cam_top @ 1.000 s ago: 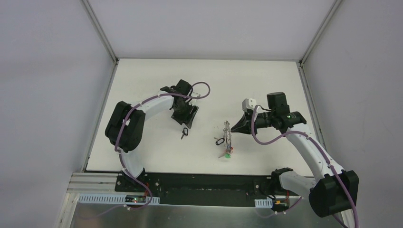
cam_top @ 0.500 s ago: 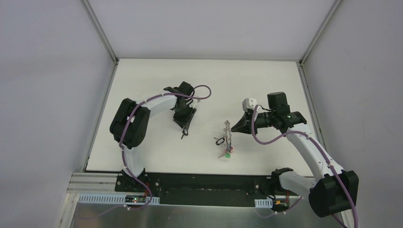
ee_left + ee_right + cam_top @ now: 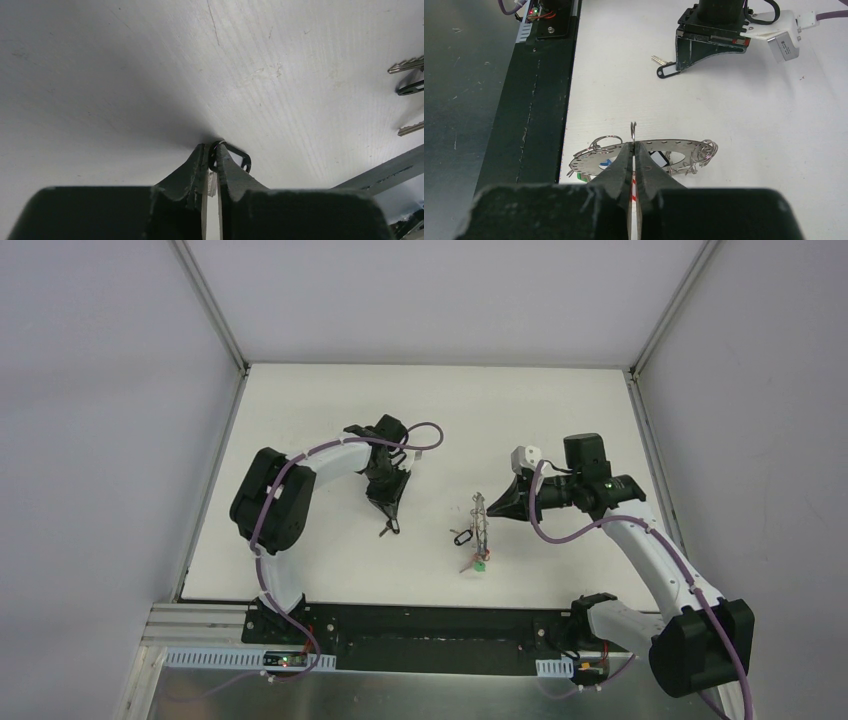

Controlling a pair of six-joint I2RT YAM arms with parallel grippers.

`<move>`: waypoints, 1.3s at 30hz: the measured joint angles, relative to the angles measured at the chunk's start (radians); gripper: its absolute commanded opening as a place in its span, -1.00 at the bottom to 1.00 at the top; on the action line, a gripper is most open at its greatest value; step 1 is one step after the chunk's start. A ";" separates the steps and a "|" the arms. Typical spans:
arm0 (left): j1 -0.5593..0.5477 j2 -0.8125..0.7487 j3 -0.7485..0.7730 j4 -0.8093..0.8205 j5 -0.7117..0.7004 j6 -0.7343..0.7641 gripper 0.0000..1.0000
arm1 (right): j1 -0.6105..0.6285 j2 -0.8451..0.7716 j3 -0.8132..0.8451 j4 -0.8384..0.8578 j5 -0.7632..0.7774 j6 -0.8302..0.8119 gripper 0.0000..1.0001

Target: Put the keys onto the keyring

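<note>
Pinching a black-headed key between fingertips pressed almost together, the left tool stands tip-down on the table, left of centre in the overhead view. Whether the key is clear of the table cannot be told; its silver blade projects beside the tool in the right wrist view.

The right tool is clamped on the near rim of the keyring, right of centre in the overhead view. From overhead the hoop shows edge-on, so it stands upright. Whether its lower edge touches the table cannot be told. Several strung keys already hang from it, along with a green tag and a black tag.

Status, as judged:
- Done: part of the key set is on the hoop, the hoop is secured, and the loose key is gripped.
- Remaining: the gripped key and the keyring are well apart. The key must be carried toward the centre of the frame, its head hole aligned with the hoop's open end, and then threaded on.

The hoop's opening cannot be located in these views.
</note>
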 measured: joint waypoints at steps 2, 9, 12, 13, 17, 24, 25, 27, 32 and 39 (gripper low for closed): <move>0.001 0.000 0.000 -0.001 0.013 -0.006 -1.00 | -0.002 0.000 -0.005 0.008 0.000 0.003 -1.00; 0.006 -0.014 0.000 -0.005 0.066 -0.012 -1.00 | -0.004 0.000 -0.018 0.018 0.003 0.007 -1.00; 0.010 -0.057 -0.007 0.003 0.056 -0.008 -1.00 | -0.005 0.000 -0.019 0.020 0.003 0.007 -1.00; 0.010 -0.081 -0.013 0.006 0.048 -0.006 -1.00 | -0.005 0.000 -0.019 0.021 0.003 0.007 -1.00; 0.009 -0.177 -0.031 0.031 -0.009 0.012 -1.00 | -0.005 0.000 -0.019 0.022 0.003 0.007 -1.00; -0.027 -0.195 -0.038 0.056 -0.103 0.052 -0.70 | -0.006 0.000 -0.026 0.024 0.004 0.007 -1.00; -0.039 -0.184 -0.038 0.056 -0.106 0.059 -0.58 | -0.006 0.000 -0.028 0.024 0.004 0.007 -1.00; -0.058 -0.165 -0.039 0.055 -0.114 0.070 -0.41 | -0.006 0.000 -0.029 0.024 0.005 0.008 -1.00; -0.078 -0.152 -0.039 0.051 -0.154 0.096 -0.18 | -0.011 0.000 -0.030 0.025 0.007 0.008 -1.00; -0.076 -0.151 -0.040 0.048 -0.175 0.109 -0.19 | -0.012 0.000 -0.032 0.026 0.010 0.008 -1.00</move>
